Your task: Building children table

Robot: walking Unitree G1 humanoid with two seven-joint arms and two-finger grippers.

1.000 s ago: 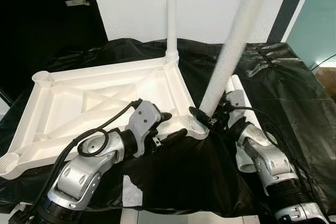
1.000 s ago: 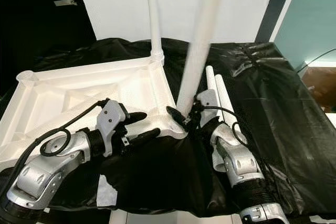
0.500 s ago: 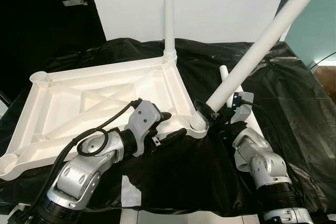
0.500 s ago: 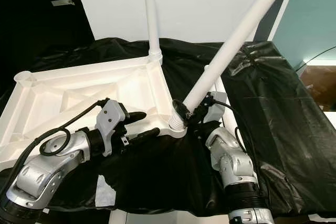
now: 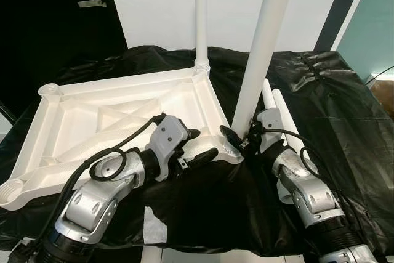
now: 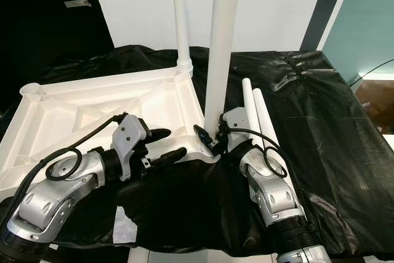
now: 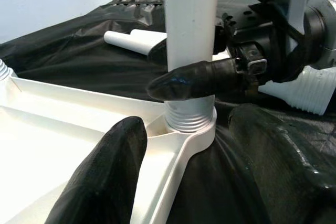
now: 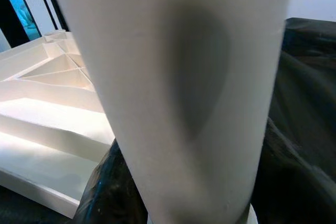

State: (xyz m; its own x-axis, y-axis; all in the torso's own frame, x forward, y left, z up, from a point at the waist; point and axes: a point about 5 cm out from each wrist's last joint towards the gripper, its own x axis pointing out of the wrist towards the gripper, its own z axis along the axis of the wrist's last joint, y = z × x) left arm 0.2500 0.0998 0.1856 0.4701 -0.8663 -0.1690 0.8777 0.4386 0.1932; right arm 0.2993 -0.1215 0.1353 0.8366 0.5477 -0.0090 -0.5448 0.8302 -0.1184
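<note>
Presently, a black sheet (image 5: 345, 109) is covering the work surface, and the white table top (image 5: 111, 115) is lying on it upside down, ribs facing up. One white leg (image 5: 201, 23) is standing upright in the far corner socket. A second leg (image 5: 261, 47) is standing nearly upright in the near corner socket (image 7: 190, 121). Two spare legs (image 6: 255, 115) are lying side by side just beyond. The right gripper (image 5: 237, 138) is clamping the second leg's base, fingers closed around it. The left gripper (image 5: 200, 146) is sitting at the table top's near edge, fingers spread apart, gripping nothing.
</note>
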